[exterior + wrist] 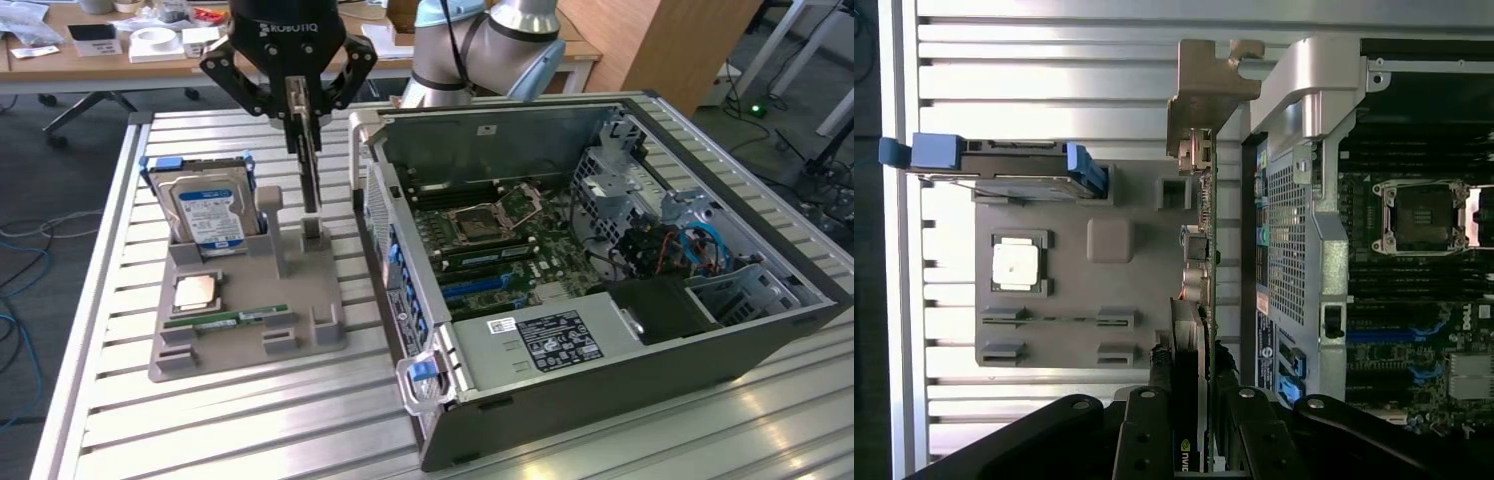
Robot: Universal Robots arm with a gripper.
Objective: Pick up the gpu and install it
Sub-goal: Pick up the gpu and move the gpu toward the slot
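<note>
Firmly, the fingers [1146, 435] pinch the gpu [310, 170] (held upright, nearly closed around it)

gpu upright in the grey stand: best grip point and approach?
Top long edge, from straight above, pinching its two flat faces. The gpu stands thin and upright in the grey stand, hard drive on one side, PC case on the other, leaving the top within reach. The gripper is clamped there.

The gpu [310, 165] hangs in a narrow gap between upright hard drive [207, 208] and computer case wall [384, 250].
</note>
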